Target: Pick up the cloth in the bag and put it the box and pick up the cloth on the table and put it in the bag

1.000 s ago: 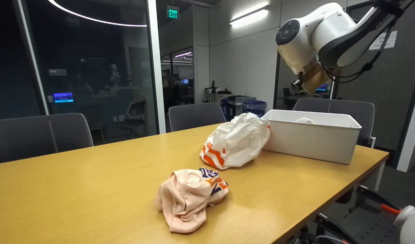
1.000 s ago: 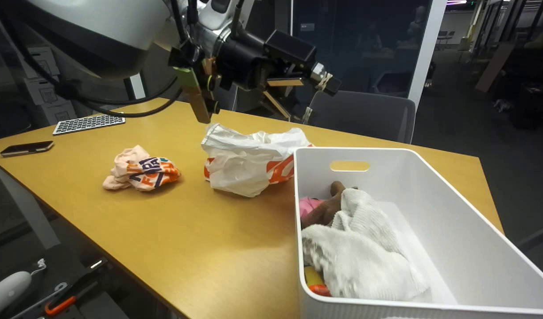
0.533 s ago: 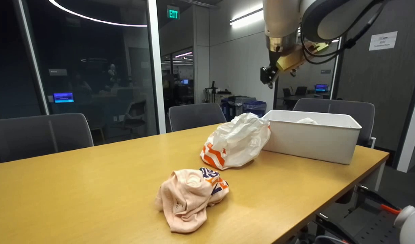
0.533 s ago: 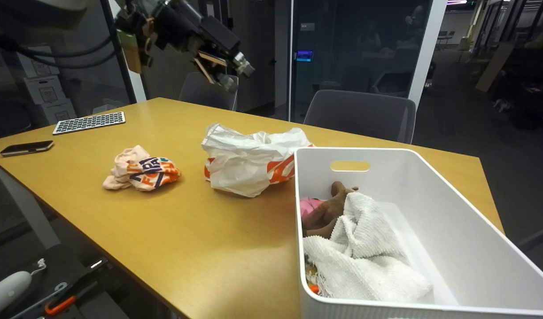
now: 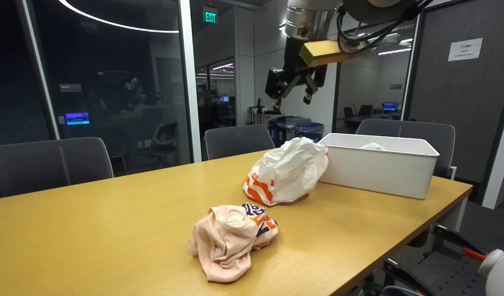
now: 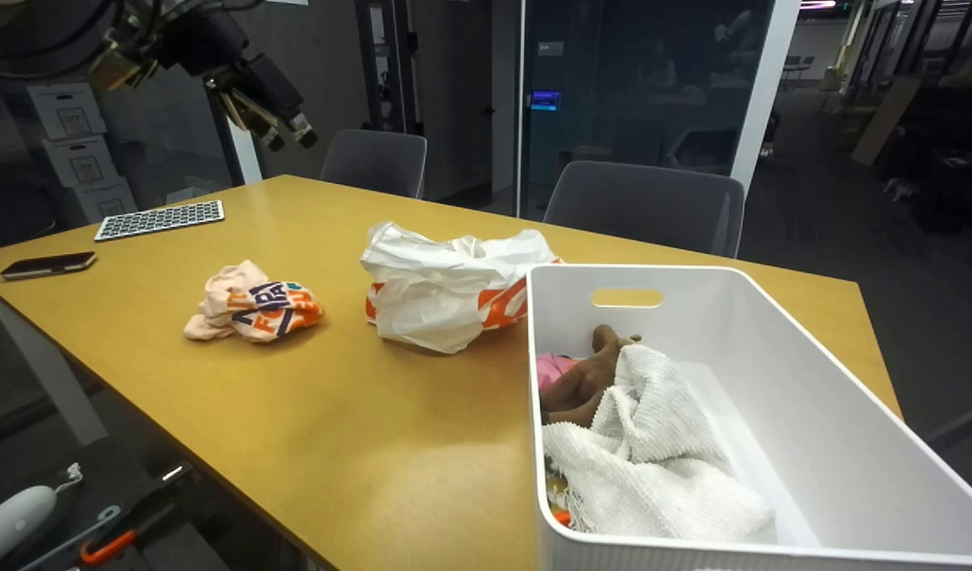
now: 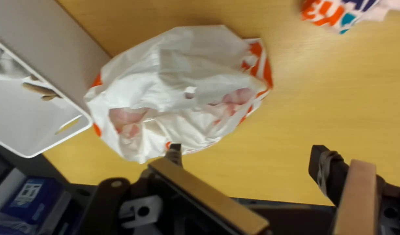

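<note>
The white plastic bag (image 5: pixel 287 170) with orange print stands beside the box in both exterior views (image 6: pixel 454 285). In the wrist view the bag (image 7: pixel 183 78) shows openings with pinkish patches; what they are I cannot tell. The peach cloth (image 5: pixel 231 242) with printed letters lies crumpled on the table, also in an exterior view (image 6: pixel 252 305) and at the wrist view's top right (image 7: pixel 333 13). A white cloth (image 6: pixel 660 476) lies in the white box (image 6: pixel 819 412). My gripper (image 7: pixel 247 156) is open and empty, high above the table (image 5: pixel 292 102), clear of the bag.
Brown and pink toy-like things (image 6: pixel 585 381) lie in the box beside the white cloth. A keyboard (image 6: pixel 161 220) and a dark phone (image 6: pixel 48 266) lie at the table's far end. Chairs (image 6: pixel 644 210) stand along the table's edge.
My open gripper has moved away from the box, leftward in both exterior views. The white cloth has settled slightly in the box. Bag and peach cloth have not moved.
</note>
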